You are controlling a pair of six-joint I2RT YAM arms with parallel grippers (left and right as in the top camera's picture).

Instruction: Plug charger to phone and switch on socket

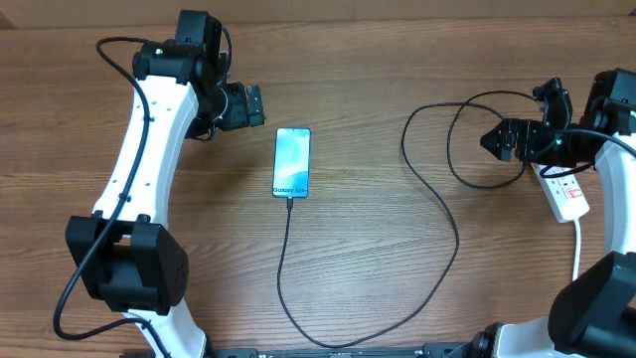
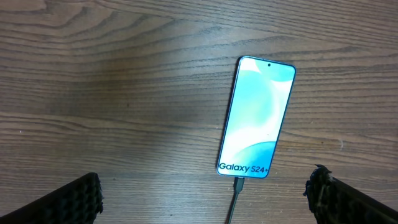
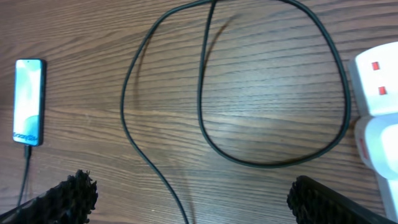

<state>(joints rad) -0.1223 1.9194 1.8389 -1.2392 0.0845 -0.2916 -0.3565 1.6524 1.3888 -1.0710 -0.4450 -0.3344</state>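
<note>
- The phone (image 1: pixel 292 162) has a light blue and white screen with dark letters.
- The charger (image 2: pixel 236 193) is black.
- The socket (image 3: pixel 376 74) is white with little red switches.
- The counter (image 2: pixel 124 74) is brown wood with dark lines.

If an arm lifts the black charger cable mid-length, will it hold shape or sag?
Probably sag: the charger cable is thin and lies in loose loops, so it looks floppy. It seems light; a push would likely just slide a loop across the table. Its tip appears seated in the phone, so pulling hard might drag that.

White arms (image 1: pixel 149 149), black joints (image 1: pixel 134 264), black cables (image 1: pixel 78 270).
</note>
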